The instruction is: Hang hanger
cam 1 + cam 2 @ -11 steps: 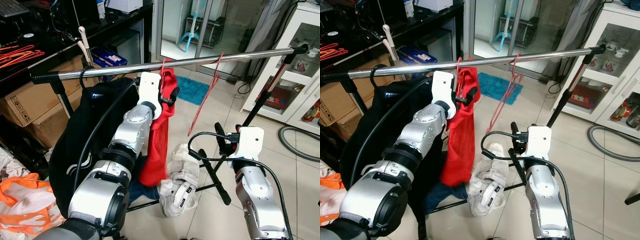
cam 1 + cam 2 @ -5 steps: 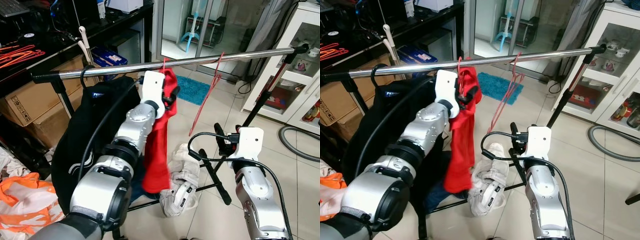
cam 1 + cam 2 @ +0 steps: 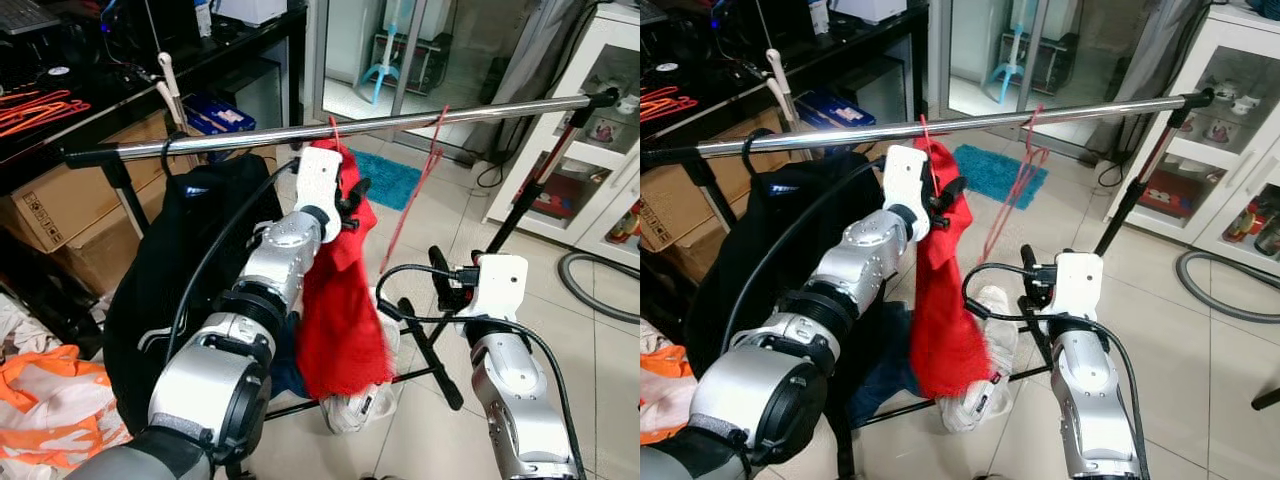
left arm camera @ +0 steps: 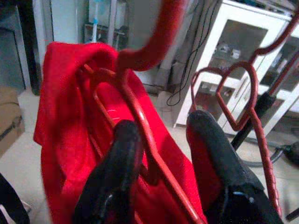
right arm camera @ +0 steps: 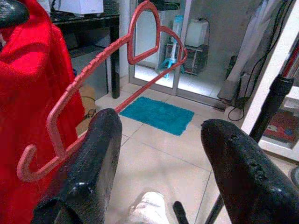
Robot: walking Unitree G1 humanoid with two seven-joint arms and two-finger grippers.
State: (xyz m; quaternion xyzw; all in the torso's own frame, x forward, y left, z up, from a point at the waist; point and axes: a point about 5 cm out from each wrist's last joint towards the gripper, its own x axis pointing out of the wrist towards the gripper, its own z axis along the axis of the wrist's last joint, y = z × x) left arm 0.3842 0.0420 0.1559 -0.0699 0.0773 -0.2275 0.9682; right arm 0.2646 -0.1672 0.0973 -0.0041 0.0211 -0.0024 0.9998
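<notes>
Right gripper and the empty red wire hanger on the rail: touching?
Apart. In the right wrist view the right gripper has its fingers spread with floor between them, and the empty red wire hanger hangs beyond them, clear of both fingertips.

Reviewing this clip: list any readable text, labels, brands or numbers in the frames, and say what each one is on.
White lettering on the black garment hanging from the chrome rail: too blurred to read.
Printed symbols on the brown cardboard box beside the rack: too small to read.
Labels on the blue packets under the black desk: too small to read.
No other text is legible.
</notes>
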